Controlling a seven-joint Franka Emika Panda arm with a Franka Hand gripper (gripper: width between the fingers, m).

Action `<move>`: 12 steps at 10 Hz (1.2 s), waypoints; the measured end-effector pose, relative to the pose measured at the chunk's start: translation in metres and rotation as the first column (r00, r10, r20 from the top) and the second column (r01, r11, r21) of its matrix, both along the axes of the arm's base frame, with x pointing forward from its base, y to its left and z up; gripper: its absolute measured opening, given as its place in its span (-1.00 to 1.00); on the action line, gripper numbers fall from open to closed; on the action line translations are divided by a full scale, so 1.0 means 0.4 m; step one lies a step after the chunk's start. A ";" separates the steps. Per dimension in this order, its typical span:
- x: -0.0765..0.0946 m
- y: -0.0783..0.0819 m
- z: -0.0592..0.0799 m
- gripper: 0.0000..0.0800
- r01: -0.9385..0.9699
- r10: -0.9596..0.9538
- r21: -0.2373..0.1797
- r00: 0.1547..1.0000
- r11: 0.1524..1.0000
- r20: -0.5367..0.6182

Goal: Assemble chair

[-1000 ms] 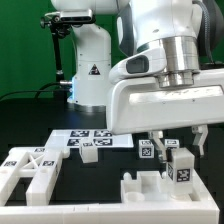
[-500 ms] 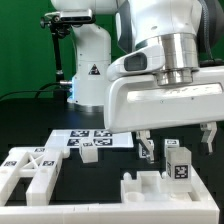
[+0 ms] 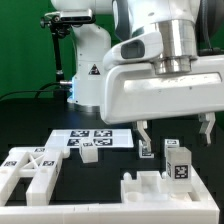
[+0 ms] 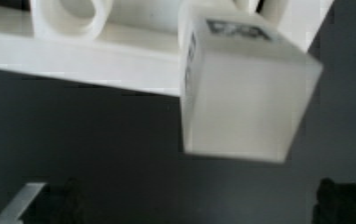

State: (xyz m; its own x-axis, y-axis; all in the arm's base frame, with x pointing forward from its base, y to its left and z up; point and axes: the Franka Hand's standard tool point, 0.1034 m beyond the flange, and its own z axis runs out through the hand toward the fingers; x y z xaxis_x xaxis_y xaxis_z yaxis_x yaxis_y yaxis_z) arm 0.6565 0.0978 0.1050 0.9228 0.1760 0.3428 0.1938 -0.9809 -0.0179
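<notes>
A white chair block (image 3: 178,163) with a black-and-white tag stands upright on a slotted white panel (image 3: 150,190). My gripper (image 3: 175,134) hangs just above the block, open and empty, one finger on each side of it. In the wrist view the block (image 4: 246,85) fills the middle, blurred, and the gripper (image 4: 184,205) shows only its two dark fingertips (image 4: 29,200), far apart. A cross-braced white frame (image 3: 30,168) lies at the exterior view's left.
The marker board (image 3: 95,138) lies flat behind the parts, with a small white piece (image 3: 88,153) in front of it. Another small tagged piece (image 3: 146,152) stands beside my finger on the exterior view's left. The robot base (image 3: 88,65) stands behind.
My fingers have spread apart from the sides of the white block and the hand has risen. The block stays standing on the white panel.
</notes>
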 end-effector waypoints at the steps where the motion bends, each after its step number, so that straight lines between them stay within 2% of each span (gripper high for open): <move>1: -0.004 0.001 -0.003 0.62 -0.001 0.001 0.000 1.000 1.000 -0.015; 4: -0.042 0.016 -0.029 0.62 0.000 -0.002 -0.007 0.976 1.000 -0.218; 7: -0.069 0.016 -0.049 0.62 0.023 -0.024 -0.005 0.979 1.000 -0.204; 9: -0.069 0.017 -0.051 0.62 0.023 -0.023 -0.005 0.978 1.000 -0.205; 10: -0.069 0.017 -0.051 0.62 0.023 -0.023 -0.005 0.978 1.000 -0.205; 12: -0.066 0.020 -0.034 0.62 0.153 -0.147 0.015 0.966 0.988 -0.211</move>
